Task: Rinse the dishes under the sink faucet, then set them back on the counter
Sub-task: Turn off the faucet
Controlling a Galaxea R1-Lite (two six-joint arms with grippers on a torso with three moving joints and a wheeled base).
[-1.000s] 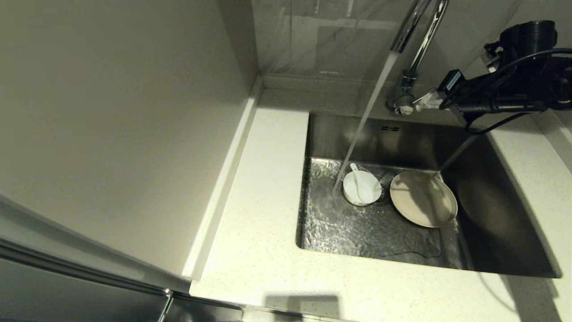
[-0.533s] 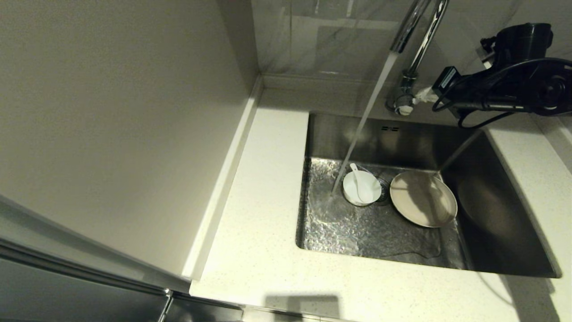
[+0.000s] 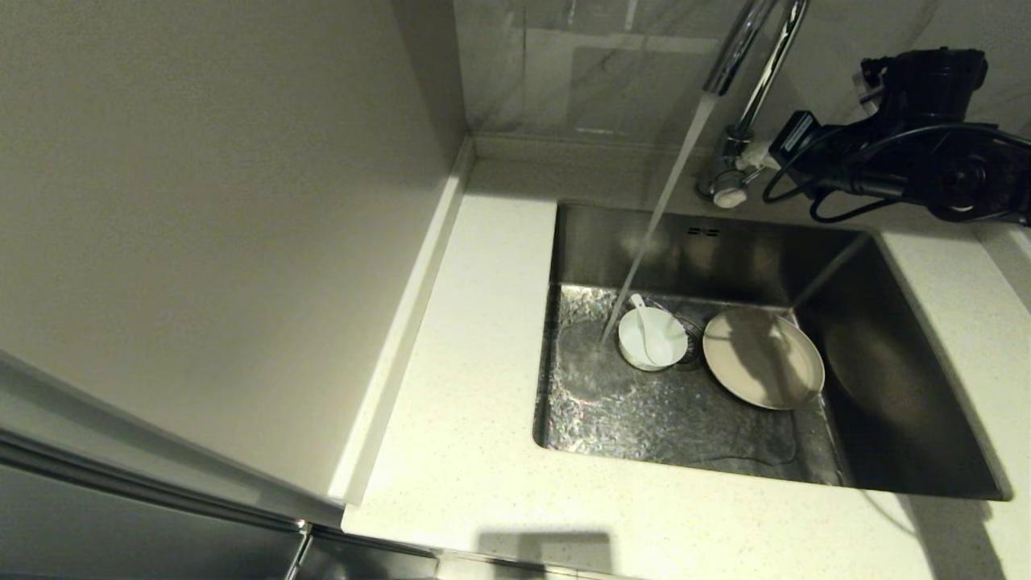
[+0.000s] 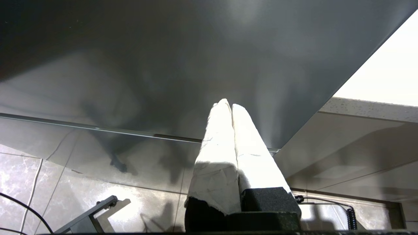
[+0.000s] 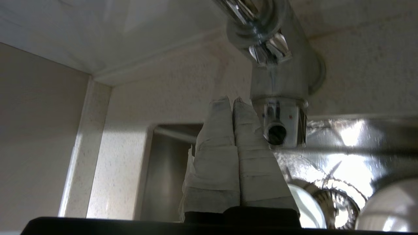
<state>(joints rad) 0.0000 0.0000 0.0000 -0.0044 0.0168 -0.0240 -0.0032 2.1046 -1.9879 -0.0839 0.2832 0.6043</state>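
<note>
The steel sink (image 3: 894, 403) holds the white bowl (image 3: 652, 339) with the white spoon (image 3: 644, 324) lying in it, and the cream plate (image 3: 763, 358) beside it. Water streams from the chrome faucet (image 3: 753, 48) and lands just left of the bowl. My right gripper (image 3: 755, 155) (image 5: 231, 99) is shut with nothing in it. Its taped fingertips rest against the faucet's cylindrical base (image 5: 281, 120), by the lever. The left gripper (image 4: 228, 103) is shut, parked below the counter and out of the head view.
The pale speckled counter (image 3: 475, 387) runs along the sink's left and front. A tall wall panel (image 3: 209, 225) stands on the left. The round drain strainer (image 3: 694, 332) lies between bowl and plate. The right arm's black cables (image 3: 846, 193) hang over the sink's back right corner.
My right gripper has moved up and in toward the faucet base, its fingertips now against it. Water keeps running; bowl, spoon and plate have not moved.
</note>
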